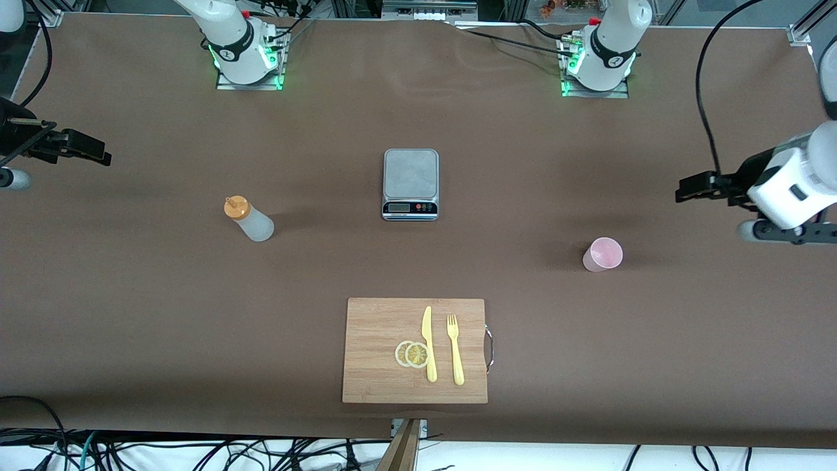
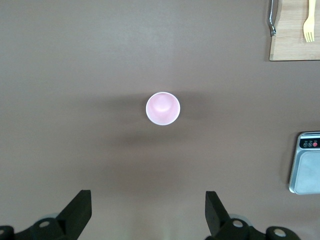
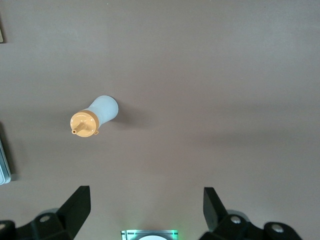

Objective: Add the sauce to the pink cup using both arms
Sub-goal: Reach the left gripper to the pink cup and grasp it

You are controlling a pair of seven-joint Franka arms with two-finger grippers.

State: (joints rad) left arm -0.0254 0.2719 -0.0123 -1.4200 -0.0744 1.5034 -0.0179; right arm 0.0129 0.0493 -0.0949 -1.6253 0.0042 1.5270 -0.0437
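The sauce (image 1: 249, 219) is a whitish squeeze bottle with an orange nozzle cap, standing upright on the brown table toward the right arm's end. In the right wrist view the sauce (image 3: 95, 118) shows from above. My right gripper (image 1: 103, 157) hangs open over the table edge at that end, well apart from the bottle, and the right gripper (image 3: 146, 207) holds nothing. The pink cup (image 1: 603, 254) stands upright toward the left arm's end. The pink cup (image 2: 162, 108) looks hollow and bare inside. My left gripper (image 1: 683, 188) hovers open above the table near it, and the left gripper (image 2: 148, 210) holds nothing.
A steel kitchen scale (image 1: 410, 184) sits mid-table between bottle and cup. Nearer the front camera lies a wooden cutting board (image 1: 373, 327) with a yellow knife (image 1: 429, 343), a yellow fork (image 1: 455, 348) and two lemon slices (image 1: 412, 354). The arm bases (image 1: 245, 55) stand at the table's back edge.
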